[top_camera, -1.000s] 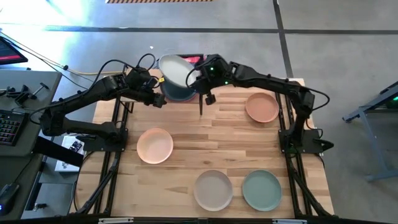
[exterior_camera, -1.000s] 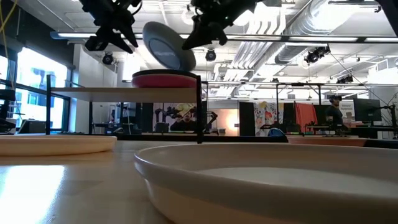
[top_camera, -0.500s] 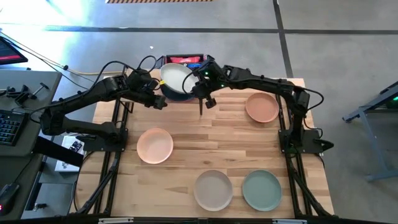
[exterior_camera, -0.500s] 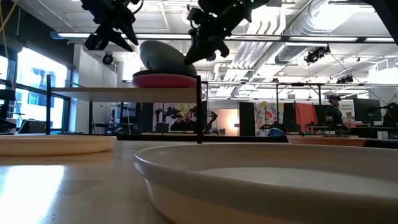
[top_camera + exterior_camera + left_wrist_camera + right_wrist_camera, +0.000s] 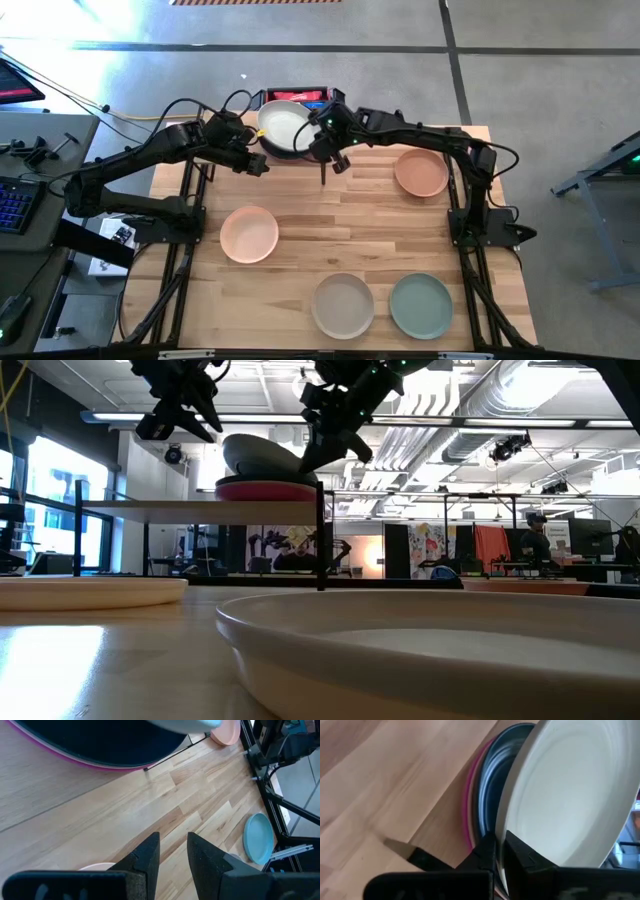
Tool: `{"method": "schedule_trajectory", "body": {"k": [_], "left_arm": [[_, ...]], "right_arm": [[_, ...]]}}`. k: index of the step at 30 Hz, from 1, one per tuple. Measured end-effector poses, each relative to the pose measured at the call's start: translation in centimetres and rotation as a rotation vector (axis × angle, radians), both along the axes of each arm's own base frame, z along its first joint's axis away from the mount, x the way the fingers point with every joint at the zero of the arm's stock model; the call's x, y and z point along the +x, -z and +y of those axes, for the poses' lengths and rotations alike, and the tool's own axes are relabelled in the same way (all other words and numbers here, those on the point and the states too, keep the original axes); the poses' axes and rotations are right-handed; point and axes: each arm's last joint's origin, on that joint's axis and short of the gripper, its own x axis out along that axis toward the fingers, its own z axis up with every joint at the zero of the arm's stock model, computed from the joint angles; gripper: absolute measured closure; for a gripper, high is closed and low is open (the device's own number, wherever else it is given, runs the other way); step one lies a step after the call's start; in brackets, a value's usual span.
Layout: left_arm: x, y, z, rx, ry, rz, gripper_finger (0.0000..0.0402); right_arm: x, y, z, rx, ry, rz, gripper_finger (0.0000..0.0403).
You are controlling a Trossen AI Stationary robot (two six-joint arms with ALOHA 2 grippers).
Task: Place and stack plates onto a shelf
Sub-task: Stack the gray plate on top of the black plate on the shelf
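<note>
Landmark: the shelf (image 5: 200, 507), a raised light-wood board on thin dark posts at the far edge of the table (image 5: 340, 215). On the shelf lies a stack: a pink plate (image 5: 266, 490) at the bottom, a charcoal plate (image 5: 492, 780) on it, and an off-white plate (image 5: 284, 124) uppermost, tilted, its low side resting on the stack. The right gripper (image 5: 322, 143) stands at the stack's right side, above the shelf's corner post (image 5: 320, 535), with its jaws clamped on the rim of the off-white plate. The left gripper (image 5: 256, 166) hovers just left of the stack, above the shelf board, jaws slightly apart and holding nothing. Four more plates lie on the table in front of the shelf: a peach plate (image 5: 249, 233) to the left, an orange plate (image 5: 421, 172) to the right, and, well apart from the shelf at the table's near edge, a beige plate (image 5: 343, 304) beside a sage green plate (image 5: 421, 305).
</note>
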Motion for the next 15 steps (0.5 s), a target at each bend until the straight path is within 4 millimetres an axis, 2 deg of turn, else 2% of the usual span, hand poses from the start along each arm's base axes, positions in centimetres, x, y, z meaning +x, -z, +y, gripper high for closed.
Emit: {"method": "schedule_trajectory", "body": {"k": [9,15], "left_arm": [[0.00,0.00,0.00,0.000,0.000,0.000,0.0314],[0.00,-0.01,0.01,0.000,0.000,0.000,0.0314]], "right_arm": [[0.19,0.04,0.67,-0.079,-0.018,0.034,0.0401],[0.19,-0.01,0.52,-0.122,0.010,0.044,0.0370]]}}
